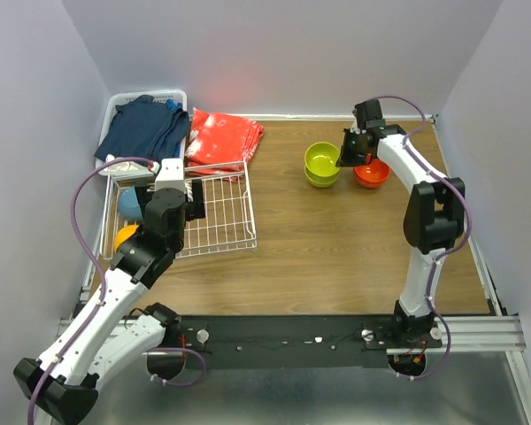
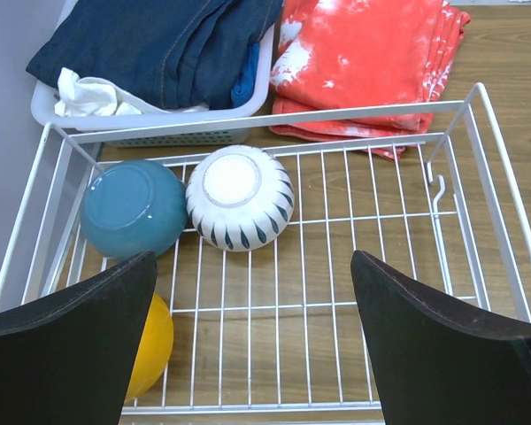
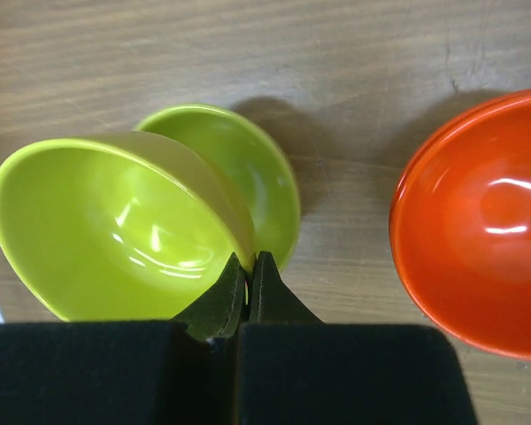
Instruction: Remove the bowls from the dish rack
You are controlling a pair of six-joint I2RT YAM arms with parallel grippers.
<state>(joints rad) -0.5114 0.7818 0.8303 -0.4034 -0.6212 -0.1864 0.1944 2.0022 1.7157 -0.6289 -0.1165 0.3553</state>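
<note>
Rim of tilted green bowl (image 3: 106,221) sits pinched in right hand (image 3: 248,270), likely for nesting into second green bowl (image 3: 258,168) on desk (image 3: 248,44); left hand (image 2: 252,283) hangs spread over rack (image 1: 223,212) with blue bowl (image 2: 128,208), white bowl (image 2: 239,197), yellow bowl (image 2: 152,345).

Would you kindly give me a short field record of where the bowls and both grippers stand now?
In dish rack, upside down: blue bowl, white bowl, yellow-orange bowl
left gripper: open, above the rack, holding nothing
right gripper: shut on rim of tilted lime green bowl
Beneath it: second lime green bowl, upright on table
Beside them: red-orange bowl, upright on table
</note>
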